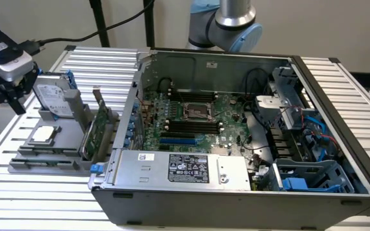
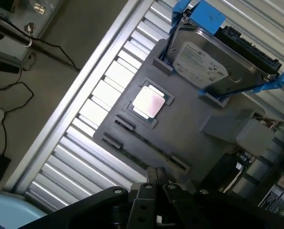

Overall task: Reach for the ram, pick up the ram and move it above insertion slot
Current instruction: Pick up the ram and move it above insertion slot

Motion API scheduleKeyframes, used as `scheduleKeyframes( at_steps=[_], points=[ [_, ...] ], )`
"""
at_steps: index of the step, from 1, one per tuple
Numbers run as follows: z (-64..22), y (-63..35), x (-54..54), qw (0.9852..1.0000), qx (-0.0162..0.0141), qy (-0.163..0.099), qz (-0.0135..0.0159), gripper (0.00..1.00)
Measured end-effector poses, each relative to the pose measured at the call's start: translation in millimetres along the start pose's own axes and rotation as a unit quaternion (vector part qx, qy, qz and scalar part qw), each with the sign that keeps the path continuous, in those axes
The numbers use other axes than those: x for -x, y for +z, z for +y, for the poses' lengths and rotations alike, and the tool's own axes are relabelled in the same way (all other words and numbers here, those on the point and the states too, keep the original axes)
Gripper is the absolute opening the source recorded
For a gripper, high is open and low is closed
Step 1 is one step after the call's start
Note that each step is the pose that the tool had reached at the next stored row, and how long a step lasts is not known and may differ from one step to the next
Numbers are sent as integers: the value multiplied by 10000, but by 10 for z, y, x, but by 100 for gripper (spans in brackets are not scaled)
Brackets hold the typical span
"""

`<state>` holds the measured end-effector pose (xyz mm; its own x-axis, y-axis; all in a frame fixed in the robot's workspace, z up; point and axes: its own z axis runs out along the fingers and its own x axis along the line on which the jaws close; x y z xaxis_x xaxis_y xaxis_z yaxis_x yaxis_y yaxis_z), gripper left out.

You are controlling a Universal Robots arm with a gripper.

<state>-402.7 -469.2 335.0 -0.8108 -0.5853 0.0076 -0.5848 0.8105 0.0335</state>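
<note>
The computer case (image 1: 236,202) lies open on the slatted table (image 1: 95,62). Its front wall hides the near edge of the board inside. Behind the case, a joint of the arm (image 1: 233,19) is cut off by the picture's upper edge.

At the exterior view's left sits a grey holder (image 2: 189,124) with a hard drive (image 2: 204,62) propped in blue rails, a green card (image 1: 98,130) standing upright and a square silver chip (image 2: 149,102) lying flat.

The ram (image 2: 151,145) is hard to make out. It appears only as a thin dark line on edge in the holder's long groove, between two small clips, and neither its green face nor its chips can be read.

The insertion slot (image 1: 191,126) is one of several parallel black sockets on the board, well apart from the holder.

The gripper (image 1: 8,94) hangs at the far left of the exterior view, pointing down over the holder's outer side. In the wrist view its tips look pressed together with nothing between them, well above the groove.
</note>
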Motion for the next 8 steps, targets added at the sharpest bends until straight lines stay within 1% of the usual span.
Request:
scheduleKeyframes(
  at_steps=[2, 4, 6, 8],
  points=[
    [0, 8, 0, 9998, -1, -179, 6, 11],
    [0, 17, 0, 9993, -3, -362, 12, 11],
    [-1, 25, 0, 9985, -4, -539, 18, 11],
    [-1, 34, 0, 9974, -6, -721, 24, 11]
  ],
)
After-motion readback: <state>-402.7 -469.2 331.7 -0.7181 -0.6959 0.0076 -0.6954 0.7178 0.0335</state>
